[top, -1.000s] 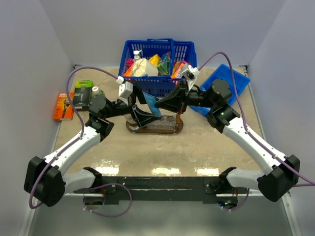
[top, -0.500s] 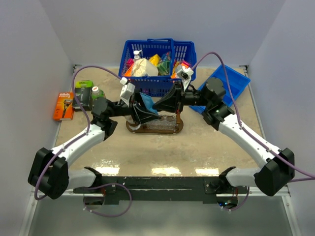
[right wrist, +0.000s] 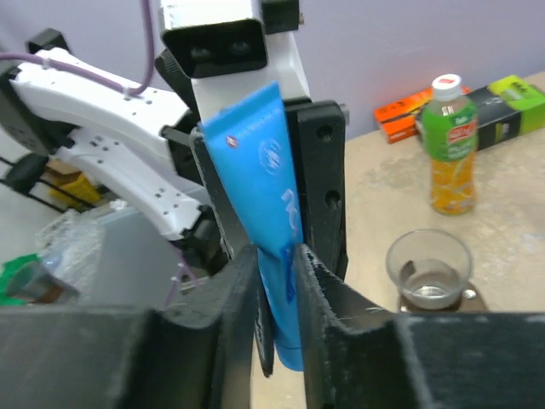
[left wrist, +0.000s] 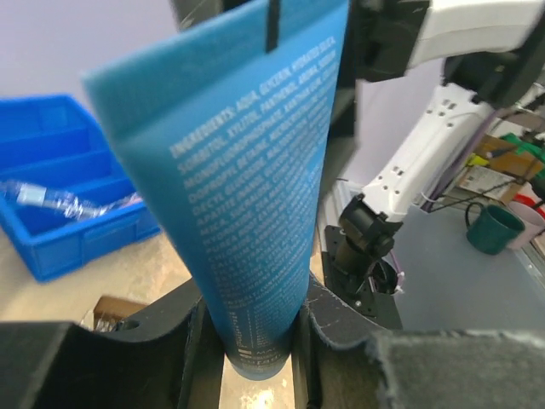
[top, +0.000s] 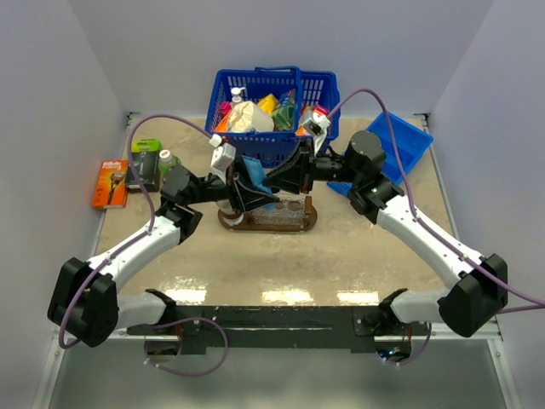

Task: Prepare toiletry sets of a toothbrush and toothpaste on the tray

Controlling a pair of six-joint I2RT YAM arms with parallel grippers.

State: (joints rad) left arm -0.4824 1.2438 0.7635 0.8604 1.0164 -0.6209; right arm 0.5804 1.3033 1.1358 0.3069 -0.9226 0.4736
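Sandy worktop (top: 341,247) below; the toothpaste tube (left wrist: 247,187) hangs in the air over the tray (top: 255,223). I have the left gripper (left wrist: 255,332) clamped on it. The right gripper (right wrist: 277,298) sits narrow around it too, but I can't tell whether it is pinching. A weak left hold could drop the tube. The print reads "INGREDIENTS: AQUA, GLYCERIN, HYDRATED SILICA"; I can't read a brand.

Above the tray (top: 300,224), both arms reach inward and meet, the left gripper (left wrist: 255,341) clamped on one end of the tube (left wrist: 247,170), the right gripper (right wrist: 277,281) closely flanking it, grip unclear.
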